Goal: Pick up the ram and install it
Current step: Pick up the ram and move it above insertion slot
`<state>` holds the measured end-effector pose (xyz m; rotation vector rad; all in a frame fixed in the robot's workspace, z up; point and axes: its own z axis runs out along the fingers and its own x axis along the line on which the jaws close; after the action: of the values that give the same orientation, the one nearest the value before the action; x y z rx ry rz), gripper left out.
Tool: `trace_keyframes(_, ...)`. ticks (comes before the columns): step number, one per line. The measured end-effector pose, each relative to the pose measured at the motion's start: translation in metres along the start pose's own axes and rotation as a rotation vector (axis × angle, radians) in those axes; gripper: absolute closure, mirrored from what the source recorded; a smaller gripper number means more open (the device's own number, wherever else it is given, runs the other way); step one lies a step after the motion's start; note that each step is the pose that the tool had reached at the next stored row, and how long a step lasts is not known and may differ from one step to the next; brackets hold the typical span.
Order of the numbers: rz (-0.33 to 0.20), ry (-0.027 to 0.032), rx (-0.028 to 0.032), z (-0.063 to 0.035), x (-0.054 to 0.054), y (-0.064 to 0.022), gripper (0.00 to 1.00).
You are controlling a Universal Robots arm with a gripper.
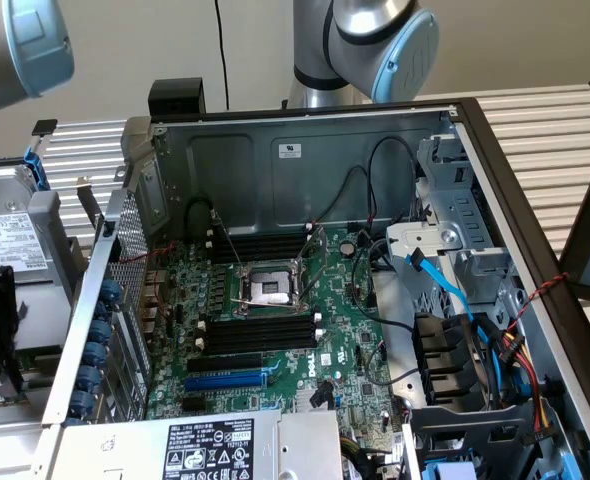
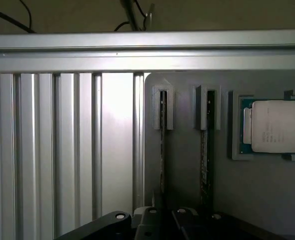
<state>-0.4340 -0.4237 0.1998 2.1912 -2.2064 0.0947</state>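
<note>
Pick-up step, by judgement; gripper (image 2: 166, 217) at edge of grey holder (image 2: 187, 165), in line with ram (image 2: 163, 150) standing on edge in holder slot farther from CPU (image 2: 276, 126); opening and hold: cannot tell; calls for straight pull along holder slot.

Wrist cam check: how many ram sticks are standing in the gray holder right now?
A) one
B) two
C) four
B: one ram stick and another ram stick stand on edge in separate slots of the gray holder, with the CPU beside them.
</note>
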Motion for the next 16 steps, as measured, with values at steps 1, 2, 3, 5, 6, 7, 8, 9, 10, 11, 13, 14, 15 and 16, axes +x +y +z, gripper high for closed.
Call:
trace_keyframes(1,0.000,0.0000,0.0001,0.0001,0.0000,0.0000,0.85)
trace_keyframes(2,0.000,-0.0001,0.0000,0.0001,0.0000,0.0001,0.87)
trace_keyframes(3,0.000,0.0000,0.0000,0.0002,0.0000,0.0001,0.87)
trace_keyframes(5,0.000,0.0000,-0.0001,0.0003,0.0000,0.0001,0.88)
trace_keyframes(6,0.000,0.0001,-0.0002,0.0003,0.0000,0.0001,0.88)
trace_keyframes(7,0.000,0.0002,-0.0001,0.0003,0.0000,0.0001,0.88)
trace_keyframes(8,0.000,0.0003,-0.0001,0.0003,0.0000,0.0001,0.88)
trace_keyframes(9,0.000,0.0003,0.0000,0.0004,0.0000,0.0001,0.88)
trace_keyframes(10,0.000,0.0003,0.0000,0.0004,0.0000,0.0001,0.88)
trace_keyframes(11,0.000,0.0003,0.0000,0.0004,0.0000,0.0001,0.88)
trace_keyframes(13,0.000,0.0003,0.0000,0.0004,0.0000,0.0001,0.88)
trace_keyframes(14,0.000,0.0003,0.0000,0.0004,0.0000,0.0001,0.88)
trace_keyframes(15,0.000,0.0003,0.0000,0.0004,0.0000,0.0001,0.88)
trace_keyframes(16,0.000,0.0003,0.0000,0.0004,0.0000,0.0001,0.88)
